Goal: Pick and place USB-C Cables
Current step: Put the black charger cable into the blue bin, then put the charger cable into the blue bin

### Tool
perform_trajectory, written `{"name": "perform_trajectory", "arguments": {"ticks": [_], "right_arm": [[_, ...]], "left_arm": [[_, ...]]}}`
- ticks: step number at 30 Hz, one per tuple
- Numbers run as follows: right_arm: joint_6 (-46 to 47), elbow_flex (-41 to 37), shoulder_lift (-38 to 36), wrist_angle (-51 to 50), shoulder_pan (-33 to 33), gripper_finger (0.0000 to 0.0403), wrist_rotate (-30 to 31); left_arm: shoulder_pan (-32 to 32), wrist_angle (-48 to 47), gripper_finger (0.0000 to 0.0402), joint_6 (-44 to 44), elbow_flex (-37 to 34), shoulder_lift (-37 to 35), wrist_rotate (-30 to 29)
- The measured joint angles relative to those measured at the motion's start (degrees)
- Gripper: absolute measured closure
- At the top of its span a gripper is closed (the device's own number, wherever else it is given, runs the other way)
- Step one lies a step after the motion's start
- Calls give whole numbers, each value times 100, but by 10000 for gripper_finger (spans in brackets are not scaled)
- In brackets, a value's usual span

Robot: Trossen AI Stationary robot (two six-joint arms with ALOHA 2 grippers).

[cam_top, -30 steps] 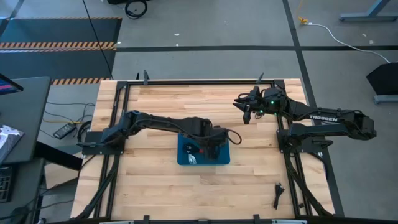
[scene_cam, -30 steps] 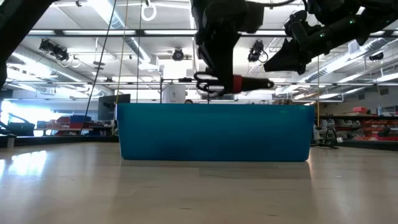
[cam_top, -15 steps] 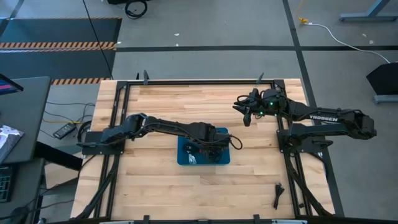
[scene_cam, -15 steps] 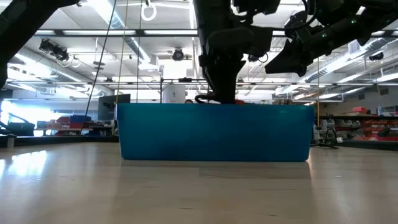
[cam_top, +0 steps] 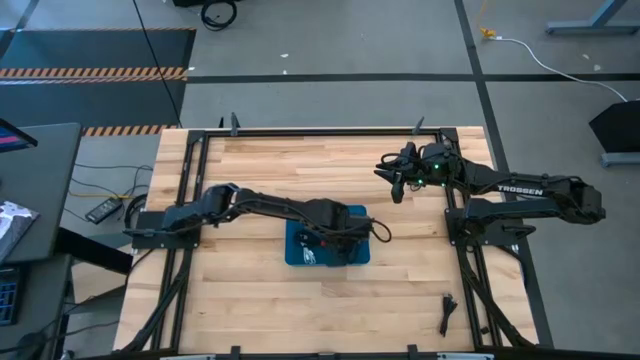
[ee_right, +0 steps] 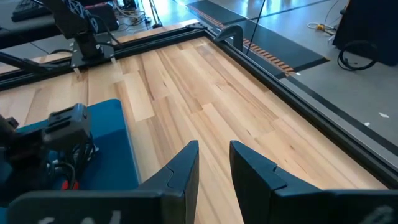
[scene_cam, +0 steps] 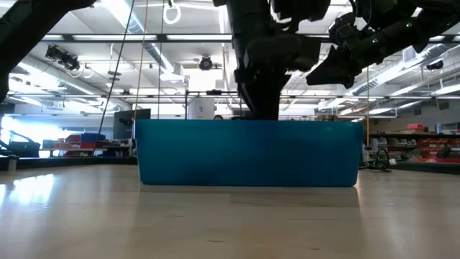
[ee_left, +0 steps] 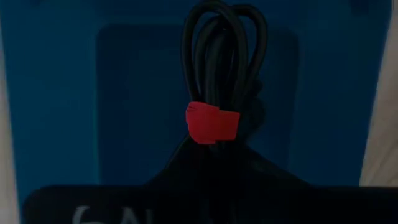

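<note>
A black USB-C cable [ee_left: 214, 68], coiled and bound by a red tie [ee_left: 212, 122], is in my left gripper [cam_top: 335, 240]. That gripper is down inside the blue tray [cam_top: 360, 258]. In the low view the tray wall [scene_cam: 248, 152] hides the fingers and the cable, and only the wrist [scene_cam: 262, 79] shows above it. Another small black cable [cam_top: 444, 315] lies on the table by the near right corner. My right gripper [ee_right: 214, 163] hovers open above the far right of the table [cam_top: 395, 185], touching nothing. My left gripper is shut on the cable coil at the end below the red tie [ee_left: 211, 152]. It comes from above, pointing down into the tray. Shadow hides the fingers themselves. The looped end [ee_left: 224, 25] reaches out over the tray floor; whether it rests there I cannot tell.
A white mark [cam_top: 308, 257] shows on the tray floor near its left wall. A black frame rail [ee_right: 292, 87] borders the table. Bare wood [cam_top: 250, 300] lies around the tray on all sides.
My left gripper has gone down into the blue tray with the cable. The red-tied coil stood above the tray wall in the low view a second ago and is now hidden behind it.
</note>
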Motion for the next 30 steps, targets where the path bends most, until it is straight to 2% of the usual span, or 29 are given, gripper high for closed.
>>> {"name": "perform_trajectory", "arguments": {"ticks": [7, 17, 25, 30], "right_arm": [[0, 0, 0, -7, 0, 306, 0], [0, 0, 0, -11, 0, 306, 0], [-2, 0, 0, -15, 0, 306, 0], [-2, 2, 0, -47, -7, 306, 46]], "left_arm": [[7, -60, 292, -41, -9, 10, -417], [7, -92, 233, -6, -9, -34, -627], [4, -155, 221, 55, -6, -73, -692], [8, -204, 227, 318, -8, -500, -1217]]}}
